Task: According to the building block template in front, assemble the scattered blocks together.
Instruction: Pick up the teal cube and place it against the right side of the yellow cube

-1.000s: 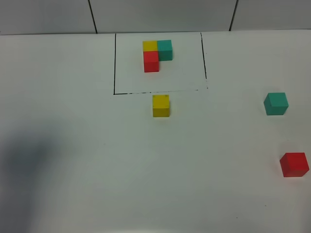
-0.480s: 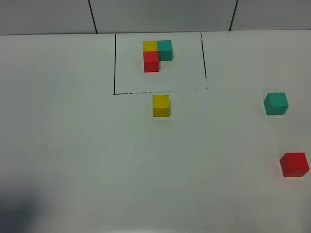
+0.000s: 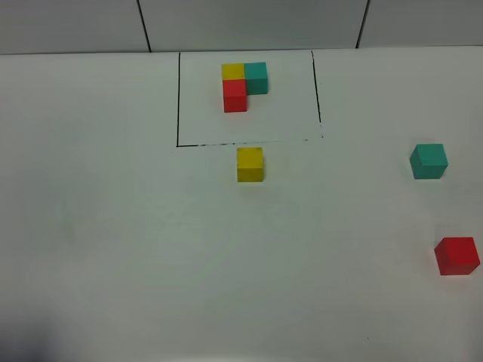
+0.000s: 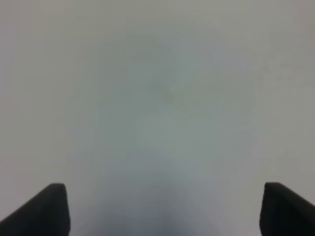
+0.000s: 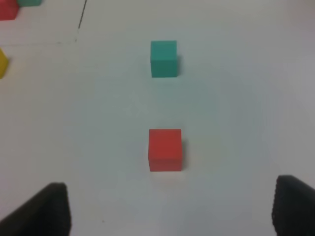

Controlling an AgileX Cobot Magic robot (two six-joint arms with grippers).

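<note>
Grippers come first, both out of the high camera's sight and seen only through their own wrist cameras. The left gripper has its two dark fingertips spread wide apart, with nothing but white table between them. The right gripper likewise stands with its jaws parted and holds nothing. The red cube lies just ahead of it, outside the fingertips, and the teal-green cube sits farther on along the same line.

From above, the red cube rests on the near right of the table. The teal-green cube is farther back on the same side, well apart from the red one. The yellow cube stands alone around the middle, just on the near side of the black drawn rectangle and well apart from the other two. Inside that frame, toward its far edge, is the building block template: yellow at far left, teal-green touching its right side, red touching the yellow's near side. Behind it all runs a pale panelled wall.
</note>
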